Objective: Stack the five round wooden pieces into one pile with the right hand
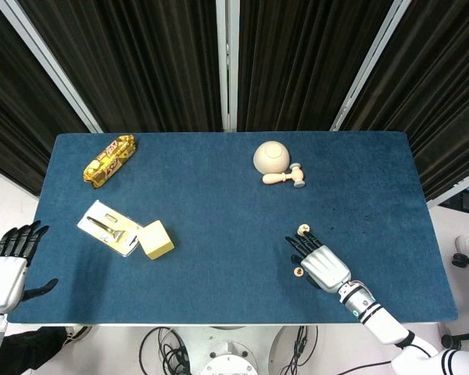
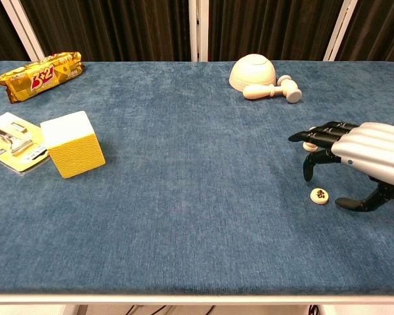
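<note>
My right hand (image 2: pixel 368 156) lies palm down over the near right part of the blue table (image 1: pixel 219 211), fingers stretched out and slightly curved, thumb held apart below them; it grasps nothing that I can see, so I call it released. One round wooden piece (image 2: pixel 320 195) lies flat on the cloth between my thumb and my fingers, close to both but touched by neither, a dark mark on its upper face; in the head view it shows at the near side of my hand. A second round piece (image 1: pixel 303 230) lies at my fingertips (image 2: pixel 301 136); the chest view shows only its pale edge under them, and I cannot tell whether they touch it. Any other pieces I cannot make out; my hand may cover them.

My left hand (image 1: pixel 8 262) hangs off the near left edge of the table, fingers spread, holding nothing.

At the far side, right of the middle, a pale bowl (image 2: pixel 253 71) sits upside down; a small wooden mallet (image 2: pixel 273 89) lies just in front of it. At the far left lies a yellow snack packet (image 2: pixel 41 76); nearer on the left, a yellow block (image 2: pixel 73 144) stands beside a razor in its flat pack (image 1: pixel 109 226).
</note>
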`<state>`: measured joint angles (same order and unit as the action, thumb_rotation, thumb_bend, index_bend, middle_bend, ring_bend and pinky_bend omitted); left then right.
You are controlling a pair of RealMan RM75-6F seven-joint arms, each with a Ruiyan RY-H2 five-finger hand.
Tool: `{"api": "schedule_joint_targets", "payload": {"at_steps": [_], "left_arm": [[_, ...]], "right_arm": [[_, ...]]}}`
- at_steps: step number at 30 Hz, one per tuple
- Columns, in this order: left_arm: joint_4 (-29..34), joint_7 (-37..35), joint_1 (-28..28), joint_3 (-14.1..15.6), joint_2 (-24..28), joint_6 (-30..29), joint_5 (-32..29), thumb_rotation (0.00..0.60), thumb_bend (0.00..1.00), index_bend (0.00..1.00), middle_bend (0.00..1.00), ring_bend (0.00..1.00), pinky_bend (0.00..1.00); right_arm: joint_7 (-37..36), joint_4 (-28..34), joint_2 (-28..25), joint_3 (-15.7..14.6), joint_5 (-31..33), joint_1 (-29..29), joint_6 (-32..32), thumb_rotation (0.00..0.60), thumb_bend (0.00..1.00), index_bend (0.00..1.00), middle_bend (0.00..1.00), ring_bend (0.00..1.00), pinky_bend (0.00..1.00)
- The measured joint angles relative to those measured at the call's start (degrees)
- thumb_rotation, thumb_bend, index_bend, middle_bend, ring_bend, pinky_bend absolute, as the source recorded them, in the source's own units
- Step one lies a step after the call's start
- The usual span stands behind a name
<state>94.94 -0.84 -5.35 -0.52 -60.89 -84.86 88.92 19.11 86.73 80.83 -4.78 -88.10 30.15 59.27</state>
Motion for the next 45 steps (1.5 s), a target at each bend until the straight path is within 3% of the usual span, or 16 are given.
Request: {"api": "schedule_joint_targets", "payload": {"at_steps": [26,36,45], "left_arm": [[-0.01,-0.54,0.26,-0.01,0.2,-0.66,0.31,0.6,0.14,0.08,0.0,0.0,0.0],[0.07,-0.01,0.13,0.06,0.05,-0.33,0.32,0.6,0.14,0.08,0.0,0.0,0.0],[0.14,0.03,0.05,0.11,0.07,-0.03,0.15,0.6,0.14,0.08,0.0,0.0,0.0]], "right_arm": [[-1.12,-3.7,3.2,1.24,-1.64,-0.6,1.16,0.6,0.27,0.55,0.01,0.0,0.0],[-2.63,-1.11,0.33,5.81,-0.99,0.05,4.21,0.6,0.27,0.56,0.02,0.0,0.0],[-0.74,-4.62,1.77,10.33,4.31,2.2,2.47,0.6,0.27,0.56,0.03,0.0,0.0]]}}
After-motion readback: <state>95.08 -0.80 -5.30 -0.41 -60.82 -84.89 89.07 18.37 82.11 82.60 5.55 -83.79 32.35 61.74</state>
